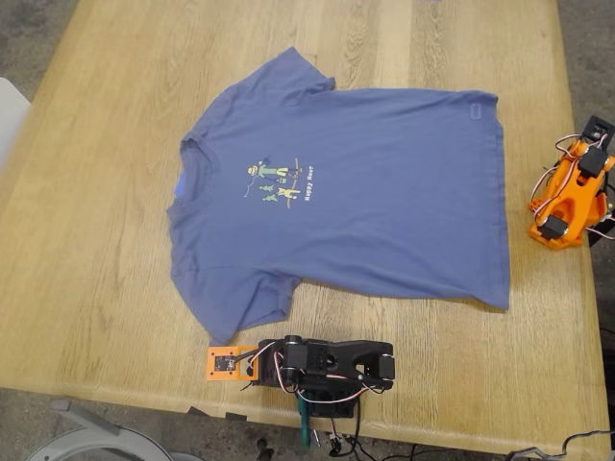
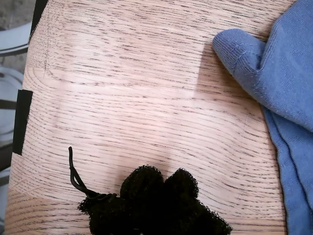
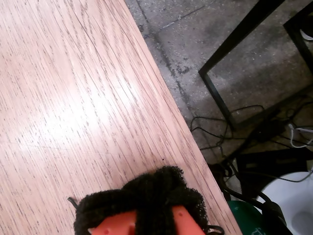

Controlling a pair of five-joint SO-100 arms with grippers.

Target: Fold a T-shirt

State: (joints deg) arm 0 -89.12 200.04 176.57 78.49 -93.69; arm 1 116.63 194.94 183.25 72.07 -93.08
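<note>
Slate-blue T-shirt lay spread flat on the wooden table, collar toward the exterior view's left. My first gripper, padded tips together and holding nothing, hovered just beside a sleeve edge. My second gripper, likewise closed and bare, sat well apart near the table's edge.

- A light oak-grain wooden table carries everything.
- The T-shirt lies flat and unfolded on it, one sleeve tip just beside my first gripper.
- Bare wood and the table's edge lie before my second gripper.
</note>
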